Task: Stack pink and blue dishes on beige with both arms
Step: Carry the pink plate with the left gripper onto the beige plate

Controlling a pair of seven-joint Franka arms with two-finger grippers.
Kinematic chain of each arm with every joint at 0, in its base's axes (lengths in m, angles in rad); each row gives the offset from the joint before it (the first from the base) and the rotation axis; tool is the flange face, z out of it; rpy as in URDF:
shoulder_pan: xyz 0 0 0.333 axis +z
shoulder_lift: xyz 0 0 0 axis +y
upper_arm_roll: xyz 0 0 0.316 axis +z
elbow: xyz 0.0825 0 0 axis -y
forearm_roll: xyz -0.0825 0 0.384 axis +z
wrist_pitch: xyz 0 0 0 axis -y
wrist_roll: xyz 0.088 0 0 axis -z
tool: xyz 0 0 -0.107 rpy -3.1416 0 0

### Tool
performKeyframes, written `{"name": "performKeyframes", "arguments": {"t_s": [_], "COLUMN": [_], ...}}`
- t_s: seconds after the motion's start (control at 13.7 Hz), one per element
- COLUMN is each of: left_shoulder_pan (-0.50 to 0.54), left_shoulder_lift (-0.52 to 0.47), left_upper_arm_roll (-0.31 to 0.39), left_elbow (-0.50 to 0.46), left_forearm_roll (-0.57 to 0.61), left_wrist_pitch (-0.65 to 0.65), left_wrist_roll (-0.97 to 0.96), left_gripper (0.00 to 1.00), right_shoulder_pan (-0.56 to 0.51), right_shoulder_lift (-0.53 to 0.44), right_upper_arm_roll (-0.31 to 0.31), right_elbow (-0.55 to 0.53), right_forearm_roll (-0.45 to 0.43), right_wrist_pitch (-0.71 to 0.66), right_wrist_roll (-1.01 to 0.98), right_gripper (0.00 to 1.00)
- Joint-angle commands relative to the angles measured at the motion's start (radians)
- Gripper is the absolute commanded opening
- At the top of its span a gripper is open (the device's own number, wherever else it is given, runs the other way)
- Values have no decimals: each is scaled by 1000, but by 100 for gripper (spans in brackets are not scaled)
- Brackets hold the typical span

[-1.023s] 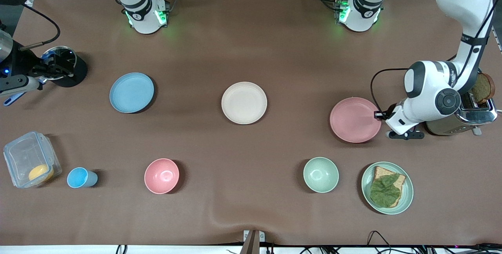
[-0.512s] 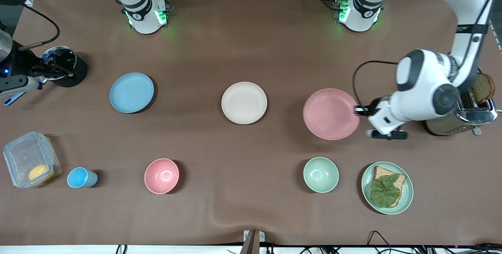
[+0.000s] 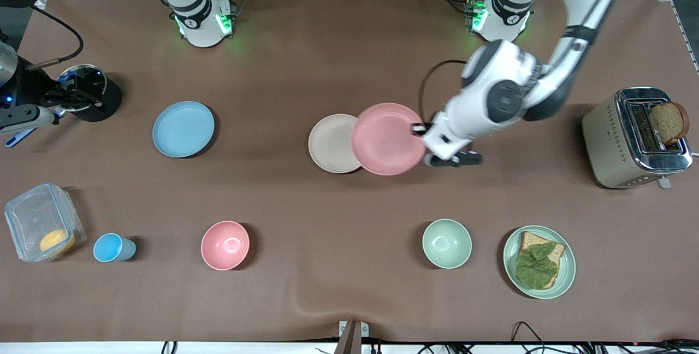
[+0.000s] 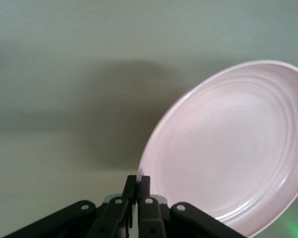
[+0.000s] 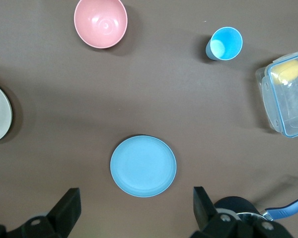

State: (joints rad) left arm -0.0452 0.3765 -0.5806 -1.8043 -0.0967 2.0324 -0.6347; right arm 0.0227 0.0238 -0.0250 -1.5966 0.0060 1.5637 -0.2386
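— Pink plate (image 3: 387, 139): where is it?
— Up in the air, partly over the beige plate (image 3: 332, 143) at the middle of the tabletop (image 3: 349, 288), covering that plate's edge toward the left arm's end. The left end effector (image 3: 419, 129) pinches its rim, fingers (image 4: 137, 191) pressed together on the edge, and the plate hangs tilted in the left wrist view.
— And the blue plate (image 3: 183, 129)?
— Flat on the tabletop toward the right arm's end, well apart from the beige one, untouched.
— The right end effector (image 5: 134, 210)?
— Spread wide, holding nothing, waiting above the blue plate.
— What lies nearer the front camera?
— A pink bowl (image 3: 225, 245), a blue cup (image 3: 111, 248) and a clear box (image 3: 42, 229) toward the right arm's end; a green bowl (image 3: 446, 243) and a green plate (image 3: 567, 266) with bread (image 3: 528, 240) and a leaf (image 3: 536, 267) toward the left arm's end. A toaster (image 3: 628, 141) stands at that end too.
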Motion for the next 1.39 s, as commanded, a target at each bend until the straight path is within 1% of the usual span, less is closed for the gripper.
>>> {"name": "performKeyframes", "arguments": {"t_s": [0.0,0.15,0.29,0.58,0.8,1.02,1.32], "left_shoulder_pan": [-86,-133,-133,-143,-163,-171,-173], "left_shoulder_lift": [56,84,117,142,188,214,237], "left_upper_arm_roll": [7,10,10,10,11,11,15], "left_elbow": [7,-21,-49,-118,-122,-127,-127], "left_forearm_roll": [-3,18,61,66,66,66,68], "left_wrist_pitch": [84,159,215,334,405,439,476], "left_wrist_roll": [-104,-135,-140,-140,-141,-141,-140], "left_gripper": [0,0,0,0,0,0,0], "right_shoulder_pan": [-7,-4,-13,-30,-27,-36,-72], "right_shoulder_lift": [5,5,5,21,34,47,44], "right_upper_arm_roll": [5,5,5,5,8,7,5], "right_elbow": [18,18,17,20,-11,-20,-89], "right_forearm_roll": [-20,-27,-27,-12,-17,-27,-29], "right_wrist_pitch": [-7,-8,-11,-5,-17,-47,-40], "right_wrist_roll": [7,5,7,8,-8,-10,-10], "right_gripper": [100,100,100,100,100,100,100]}}
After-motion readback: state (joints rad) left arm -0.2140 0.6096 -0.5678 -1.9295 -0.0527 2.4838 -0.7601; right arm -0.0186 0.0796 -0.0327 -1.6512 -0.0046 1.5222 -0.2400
